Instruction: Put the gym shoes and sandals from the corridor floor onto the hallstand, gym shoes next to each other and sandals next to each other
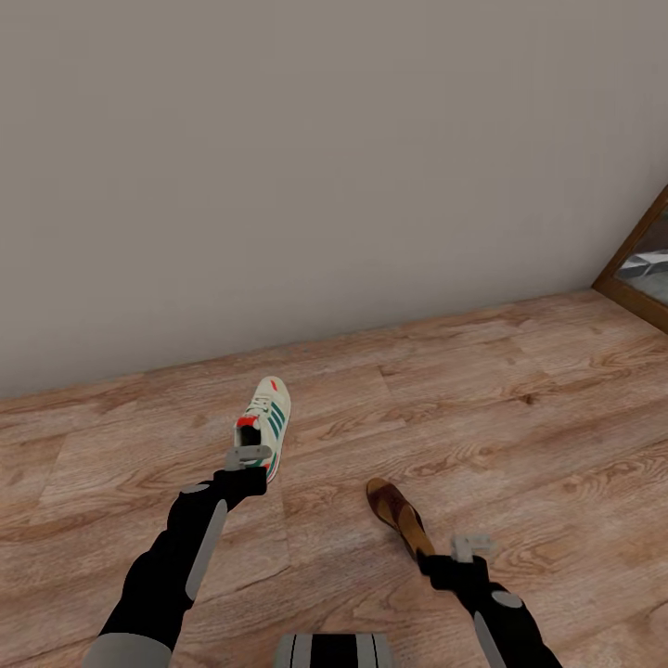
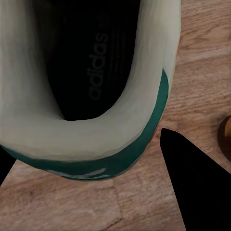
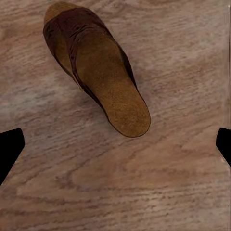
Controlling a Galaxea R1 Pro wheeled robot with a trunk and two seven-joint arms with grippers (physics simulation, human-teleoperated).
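- Right tool (image 1: 443,557) hovers just short of the sandal's (image 1: 399,515) heel, fingers wide apart, holding nothing; in the right wrist view the two dark fingertips (image 3: 9,149) sit well clear of the sandal (image 3: 96,72), bare corridor floor (image 3: 115,192) between them.
- To do it well: move the right tool forward until the fingers straddle the heel end, drop low since the sandal is flat and slim, then close across its width.
- Sandal: dark brown leather-look upper, tan grainy footbed, rounded heel, lying flat on the floor, toe pointing away from the robot.
- Left tool (image 1: 249,456) is at the gym shoe's (image 1: 264,422) heel; left wrist view shows the heel collar (image 2: 86,139) right up close and one dark finger (image 2: 192,183) outside it on each side. Cannot tell if it is clamped or apart.
- Likely a heel grip: one finger on each side, both outside the shoe; lift straight so the toe does not drag.
- Gym shoe: beyond the sandal, to its left, nearer the wall (image 1: 325,167); cream upper, green stripes, red tongue, dark insole, padded rim.
- Floor: light brown planks, visible grain and knots.
- Wall: plain grey, smooth.
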